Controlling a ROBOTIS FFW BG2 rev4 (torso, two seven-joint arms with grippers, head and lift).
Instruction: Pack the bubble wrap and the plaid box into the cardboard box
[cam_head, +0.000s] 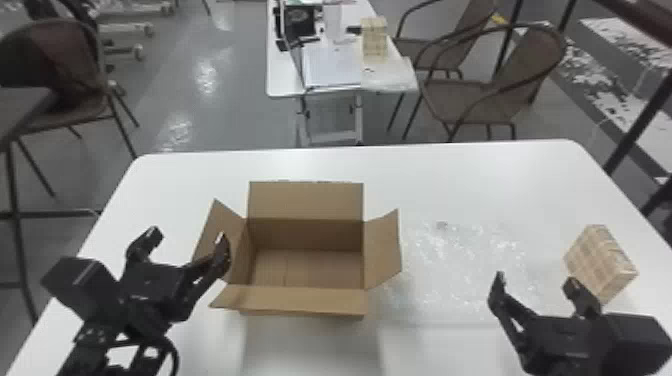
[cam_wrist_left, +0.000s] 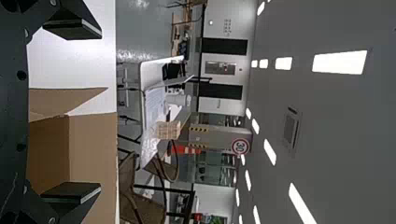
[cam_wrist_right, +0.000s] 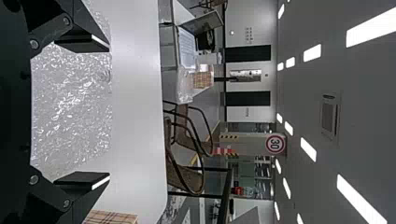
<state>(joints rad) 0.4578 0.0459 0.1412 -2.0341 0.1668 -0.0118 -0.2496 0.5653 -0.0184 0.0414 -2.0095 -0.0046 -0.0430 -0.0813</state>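
Bubble wrap (cam_head: 465, 265) and plaid box (cam_head: 597, 260) waiting outside cardboard box (cam_head: 306, 235)

The wrap is lying flat right of the open cardboard box; the plaid box is resting farther right on the desk (cam_head: 450, 175). The right end effector (cam_head: 535, 283) is hanging at their near side, fingers spread and empty. The left end effector (cam_head: 189, 239), also spread and empty, is hanging by the left flap and risking a snag. Being thin, the wrap could be slipping free or catching the right flap.
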